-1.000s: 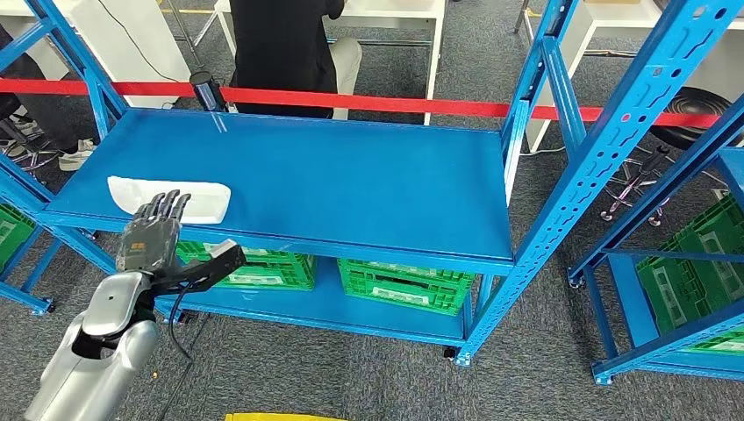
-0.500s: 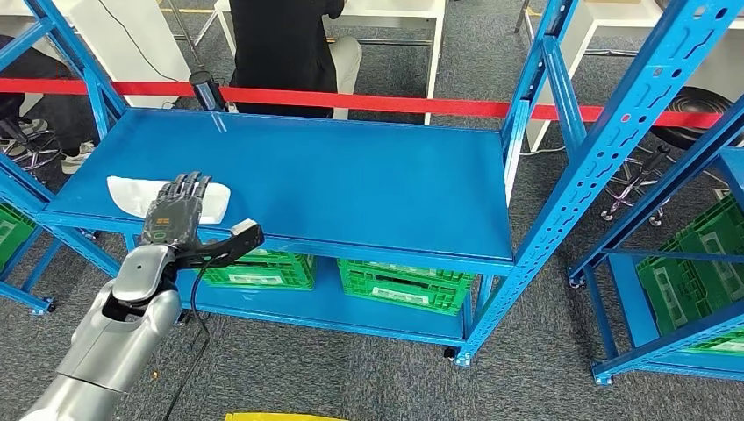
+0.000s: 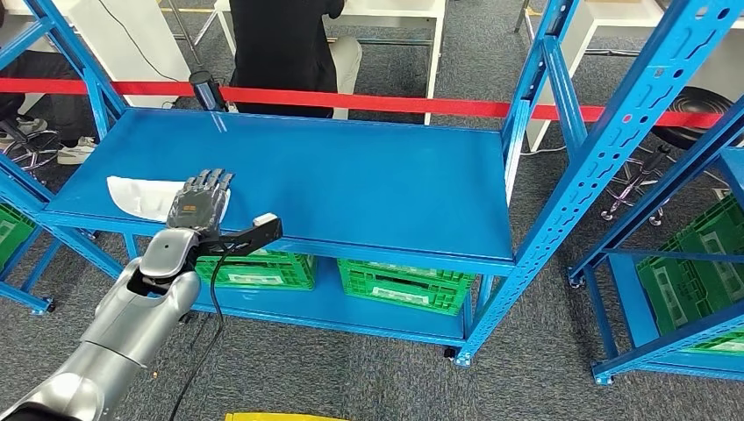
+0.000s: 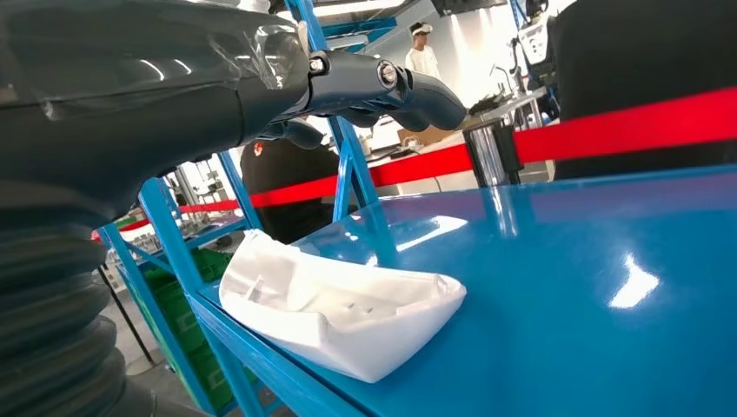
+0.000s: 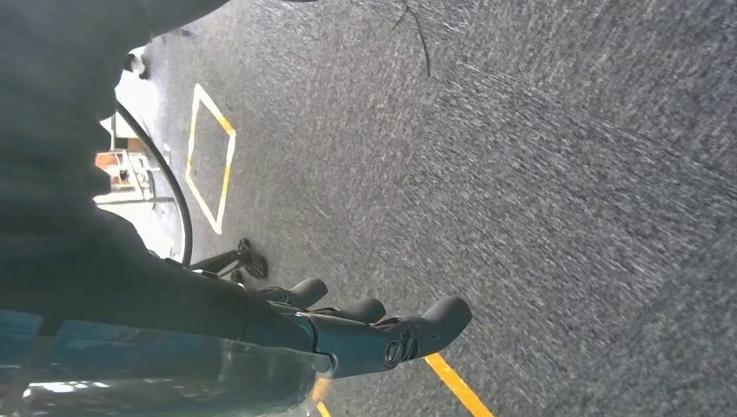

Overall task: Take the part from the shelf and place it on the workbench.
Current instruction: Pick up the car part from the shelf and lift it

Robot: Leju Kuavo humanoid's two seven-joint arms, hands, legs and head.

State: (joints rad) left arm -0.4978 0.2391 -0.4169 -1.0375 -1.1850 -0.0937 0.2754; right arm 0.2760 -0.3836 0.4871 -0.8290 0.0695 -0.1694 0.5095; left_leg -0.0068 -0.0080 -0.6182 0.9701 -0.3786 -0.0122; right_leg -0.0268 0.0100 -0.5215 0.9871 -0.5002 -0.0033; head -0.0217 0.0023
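Carpet lies nearest you, grey, and your right hand (image 5: pixel 382 334) hangs over it at your side with fingers loosely extended and nothing in them, so treat that hand as idle for now. A yellow floor line (image 5: pixel 456 382) runs just beyond its fingertips.

Next out, your left hand (image 3: pixel 200 203) is raised at the near left edge of the blue shelf (image 3: pixel 351 184), fingers straight and apart, holding nothing. It hovers over the right end of the white part (image 3: pixel 140 195), which lies flat on the shelf close to that near left corner. From the wrist camera the white part (image 4: pixel 335 304) sits below the fingers (image 4: pixel 382 82), with open air between them, so you have no contact yet. The hand is likely held flat and high so that it can come down over the part's rim instead of pushing it along the slick surface.

Below the shelf, green crates (image 3: pixel 399 285) fill the lower level. At the far edge, a red barrier tape (image 3: pixel 395 103) crosses the scene, and a person in dark clothes (image 3: pixel 281 44) sits behind it at a white desk.
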